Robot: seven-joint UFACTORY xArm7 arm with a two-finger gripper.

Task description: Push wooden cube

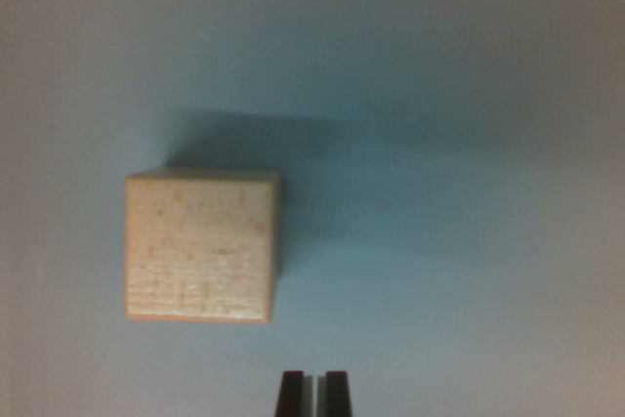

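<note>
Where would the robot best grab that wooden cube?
Judging by its shape, across two opposite flat sides of the cube, coming straight down from above. It lies flat and square on the surface, clear all round. The gripper would first need to open wider.

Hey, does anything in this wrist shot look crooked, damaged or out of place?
Nothing stands out. The pale wooden cube sits flat and square on the plain blue surface, apparently undamaged. The black gripper fingertips are nearly together, below and to the wrist view's right of it, not touching.
</note>
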